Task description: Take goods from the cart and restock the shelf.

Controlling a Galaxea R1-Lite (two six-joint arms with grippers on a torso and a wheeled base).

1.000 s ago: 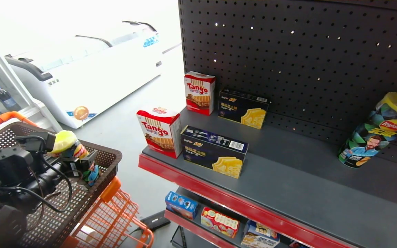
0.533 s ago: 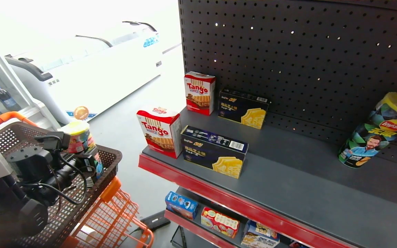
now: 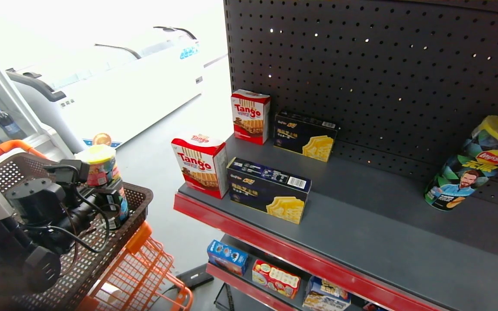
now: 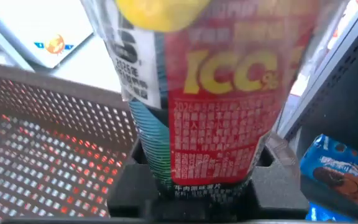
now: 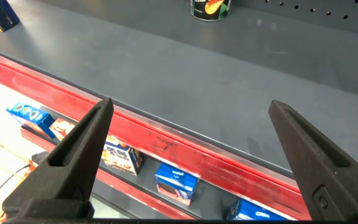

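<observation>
My left gripper (image 3: pixel 99 186) is shut on a chip can (image 3: pixel 100 166) with a yellow lid and red label. It holds the can upright inside the brown cart basket (image 3: pixel 138 199), near the basket's corner closest to the shelf. From the left wrist the can (image 4: pixel 213 93) stands between the two dark fingers (image 4: pixel 132 163) of my left gripper (image 4: pixel 197 180). My right gripper (image 5: pixel 194 155) is open and holds nothing, hovering above the red front edge of the grey shelf (image 5: pixel 229 81). A second chip can (image 3: pixel 474 164) leans against the pegboard at the shelf's (image 3: pixel 361 233) right.
Two red wafer boxes (image 3: pixel 200 164) (image 3: pixel 250 115) and two dark biscuit boxes (image 3: pixel 268 189) (image 3: pixel 305 136) stand at the shelf's left. The lower shelf holds small boxes (image 3: pixel 275 278). A white freezer (image 3: pixel 115 86) stands behind the cart. The orange cart frame (image 3: pixel 145 268) sits under the basket.
My left gripper has moved slightly inside the basket and turned the chip can from tilted to upright. Everything on the shelf stays as it was.
</observation>
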